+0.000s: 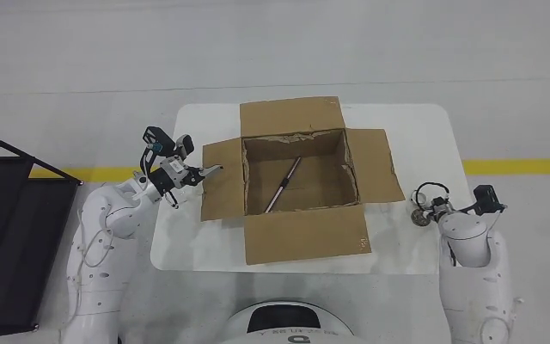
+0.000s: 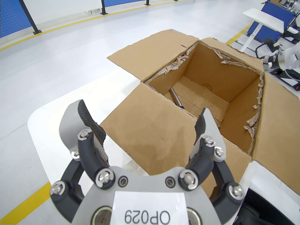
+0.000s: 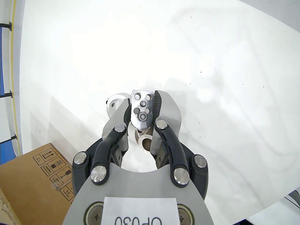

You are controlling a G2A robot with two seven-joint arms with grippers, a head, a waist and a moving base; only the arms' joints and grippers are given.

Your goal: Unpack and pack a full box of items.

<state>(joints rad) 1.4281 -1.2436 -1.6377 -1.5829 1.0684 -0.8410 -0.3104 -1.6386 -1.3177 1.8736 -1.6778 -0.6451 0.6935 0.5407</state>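
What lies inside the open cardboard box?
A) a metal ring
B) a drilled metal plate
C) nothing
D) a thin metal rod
D: a thin metal rod lies slanted on the floor of the box; the drilled plate is clamped in the right pincer out over the table.

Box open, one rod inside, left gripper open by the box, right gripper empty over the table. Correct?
No. The right gripper is not empty: the right wrist view shows it shut on a drilled metal part. The rest stands: open box, rod inside, left gripper open by it.
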